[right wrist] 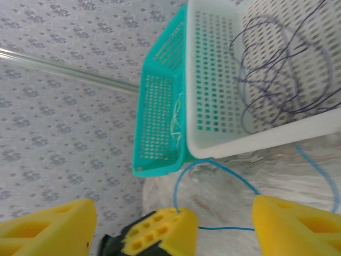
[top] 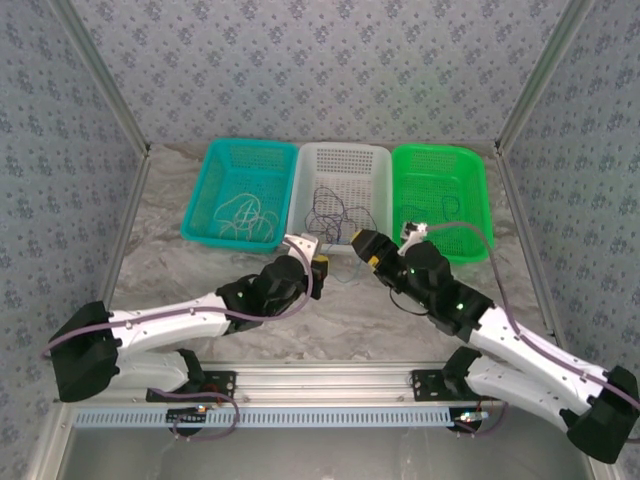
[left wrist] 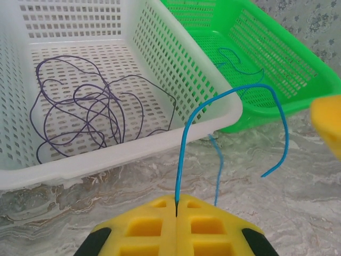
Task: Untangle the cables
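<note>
The left gripper (left wrist: 176, 209) is pinched shut on a blue cable (left wrist: 183, 141), which arches up just in front of the white basket (left wrist: 106, 158). The right gripper (top: 364, 244) gapes wide beside it, holding nothing. Dark tangled cables (left wrist: 85, 109) lie in that basket.

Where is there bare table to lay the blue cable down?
Bare table lies between the teal basket and the left arm, and between it and the right arm. Crowded: before the white basket, where the left gripper, pinching the blue cable, meets the right gripper.
</note>
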